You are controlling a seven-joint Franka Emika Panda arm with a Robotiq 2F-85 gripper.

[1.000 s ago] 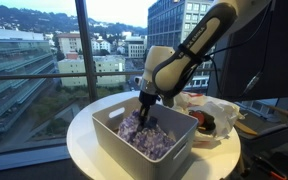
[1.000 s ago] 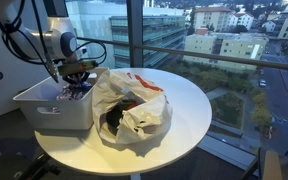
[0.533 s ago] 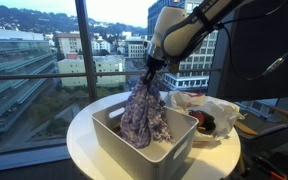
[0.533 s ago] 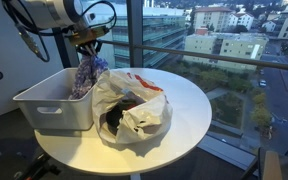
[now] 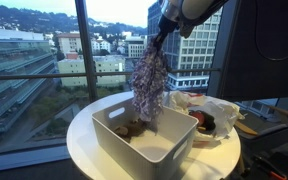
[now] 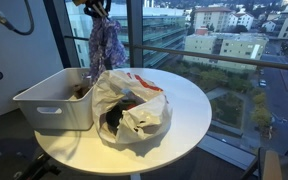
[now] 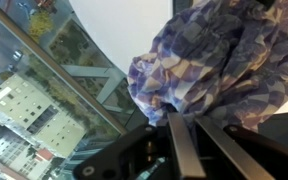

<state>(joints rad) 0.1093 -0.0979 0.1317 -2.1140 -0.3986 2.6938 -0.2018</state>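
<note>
My gripper [image 5: 162, 40] is shut on a purple and white patterned cloth [image 5: 148, 85] and holds it high above the white bin [image 5: 124, 150]. The cloth hangs down with its lower end near the bin's top. In an exterior view the cloth [image 6: 106, 45] hangs clear above the bin [image 6: 49, 112], the gripper [image 6: 96, 10] at the frame's top. In the wrist view the cloth [image 7: 224, 60] fills the upper right, pinched between my fingers [image 7: 189, 125]. A dark item [image 5: 134, 128] lies inside the bin.
A crumpled white plastic bag [image 6: 134, 100] with dark contents lies on the round white table [image 6: 189, 110] next to the bin, also showing in an exterior view [image 5: 209, 115]. Tall windows stand right behind the table. A dark monitor [image 5: 269, 50] stands at the back.
My gripper has risen from inside the bin, pulling the patterned cloth up and out until it hangs above the bin.
</note>
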